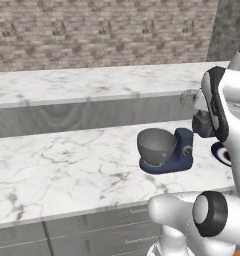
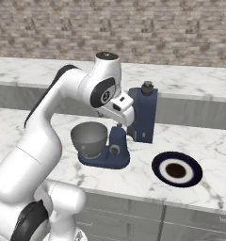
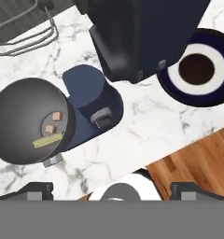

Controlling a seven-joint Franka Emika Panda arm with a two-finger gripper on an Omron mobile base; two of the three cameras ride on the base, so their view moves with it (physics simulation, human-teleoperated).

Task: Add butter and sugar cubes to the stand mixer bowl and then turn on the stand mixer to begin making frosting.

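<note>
Two-finger gripper [image 3: 112,189] of white arm: dark fingertips spread wide, holding nothing, poised above counter by stand mixer. Below, white marble counter [image 1: 52,170]. On it navy blue stand mixer [image 2: 133,124], head tilted up, wire whisk [image 3: 25,35] raised. Dull grey round metal bowl [image 3: 27,121] sits on mixer base, left of column; inside, yellow butter stick [image 3: 47,140] and two brownish sugar cubes [image 3: 53,122]. Right of mixer, apart: flat dark-blue-and-white plate [image 2: 176,169]. Beyond: raised marble ledge, brick wall [image 1: 92,30].

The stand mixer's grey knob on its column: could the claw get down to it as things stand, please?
Probably yes. The open claw hangs above the stand mixer, and the hand view looks straight down on the knob with nothing over it. The raised head sits off to one side.
</note>
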